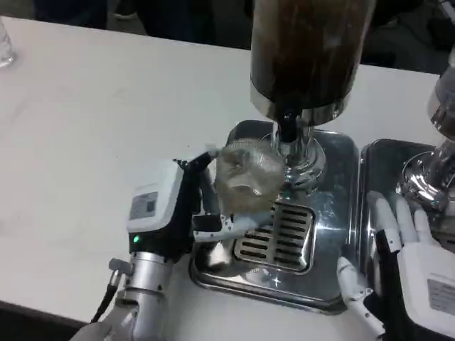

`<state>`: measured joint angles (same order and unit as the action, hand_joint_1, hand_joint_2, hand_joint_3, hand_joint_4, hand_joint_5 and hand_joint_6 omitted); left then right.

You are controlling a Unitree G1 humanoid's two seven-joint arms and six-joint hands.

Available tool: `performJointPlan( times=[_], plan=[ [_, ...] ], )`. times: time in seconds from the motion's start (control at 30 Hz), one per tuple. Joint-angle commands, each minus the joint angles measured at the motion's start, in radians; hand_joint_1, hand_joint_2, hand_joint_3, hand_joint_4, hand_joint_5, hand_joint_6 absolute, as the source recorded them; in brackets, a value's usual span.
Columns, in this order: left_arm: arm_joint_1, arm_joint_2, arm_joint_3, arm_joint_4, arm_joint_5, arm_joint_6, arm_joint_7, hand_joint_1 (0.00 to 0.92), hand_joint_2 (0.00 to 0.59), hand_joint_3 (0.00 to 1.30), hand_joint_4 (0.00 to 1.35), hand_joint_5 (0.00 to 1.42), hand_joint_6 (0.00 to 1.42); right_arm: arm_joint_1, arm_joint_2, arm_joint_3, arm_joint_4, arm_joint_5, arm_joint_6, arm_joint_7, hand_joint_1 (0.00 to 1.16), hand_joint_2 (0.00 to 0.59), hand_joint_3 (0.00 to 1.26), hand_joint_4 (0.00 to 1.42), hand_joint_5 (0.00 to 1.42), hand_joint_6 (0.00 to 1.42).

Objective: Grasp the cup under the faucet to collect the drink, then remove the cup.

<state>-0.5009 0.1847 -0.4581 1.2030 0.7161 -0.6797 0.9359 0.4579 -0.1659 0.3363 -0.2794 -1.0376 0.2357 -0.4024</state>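
Looking down from the robot's head at a white surface (85,121), a tall drink dispenser (309,53) with a dark, brown-filled cylinder stands on a shiny metal drip tray (334,213) at centre right. A black faucet (286,128) juts from the chrome band at the cylinder's base. The left hand (186,213), at lower centre left, holds a clear plastic cup (245,174) just beside and a little below the faucet, above the tray's slotted grille (279,238); its fingers (227,226) are wrapped around the lower part of the cup, with another finger showing behind the cup's rim. The cup appears tilted and blurred, so whether any liquid is inside cannot be told. The right hand (398,263), at lower right, rests at the seam between this tray and a second metal tray (387,167); its white fingers (404,217) are loosely spread and hold nothing. A second chrome dispenser base (430,174) stands on that right-hand tray. At the far left edge sits part of another clear cup (6,46), well apart from the rest
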Motion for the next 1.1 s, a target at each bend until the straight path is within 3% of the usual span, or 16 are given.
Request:
performJointPlan(
  times=[0.03, 0.2, 0.53, 0.97, 1.0, 1.03, 1.1],
  plan=[
    [-0.049, -0.027, -0.022, 0.009, 0.013, 0.005, -0.002, 0.619, 0.000, 1.01, 1.16, 1.24, 1.41, 0.012, 0.003, -0.002, -0.007, -0.011, 0.006, -0.021, 0.02, 0.482, 0.04, 0.00, 0.00, 0.18],
    [-0.071, -0.055, -0.044, 0.023, 0.015, 0.027, -0.015, 0.613, 0.000, 1.00, 1.16, 1.22, 1.40, 0.032, -0.014, -0.016, -0.022, -0.008, 0.002, -0.022, 0.02, 0.482, 0.04, 0.00, 0.00, 0.18],
    [-0.087, -0.091, -0.089, 0.039, 0.038, 0.040, -0.067, 0.610, 0.000, 0.99, 1.16, 1.22, 1.38, 0.024, 0.009, -0.011, -0.020, -0.013, 0.008, -0.025, 0.02, 0.482, 0.04, 0.00, 0.00, 0.18],
    [-0.060, -0.062, -0.085, 0.046, 0.021, 0.023, -0.103, 0.606, 0.000, 0.99, 1.15, 1.22, 1.39, 0.022, 0.017, -0.015, -0.012, -0.005, 0.009, -0.033, 0.02, 0.482, 0.04, 0.00, 0.00, 0.18],
    [-0.058, -0.060, -0.087, 0.045, 0.022, 0.022, -0.112, 0.563, 0.000, 0.90, 1.06, 1.16, 1.32, 0.020, 0.017, -0.014, -0.009, -0.004, 0.009, -0.033, 0.02, 0.482, 0.04, 0.00, 0.00, 0.18],
    [-0.056, -0.058, -0.087, 0.044, 0.022, 0.018, -0.119, 0.446, 0.033, 0.74, 0.84, 1.01, 1.12, 0.018, 0.017, -0.014, -0.007, -0.003, 0.008, -0.033, 0.02, 0.482, 0.04, 0.00, 0.00, 0.18],
    [-0.054, -0.056, -0.083, 0.043, 0.016, 0.008, -0.136, 0.266, 0.047, 0.56, 0.68, 0.85, 0.82, 0.014, 0.018, -0.014, -0.004, -0.001, 0.007, -0.035, 0.02, 0.482, 0.04, 0.00, 0.00, 0.18]
  ],
)
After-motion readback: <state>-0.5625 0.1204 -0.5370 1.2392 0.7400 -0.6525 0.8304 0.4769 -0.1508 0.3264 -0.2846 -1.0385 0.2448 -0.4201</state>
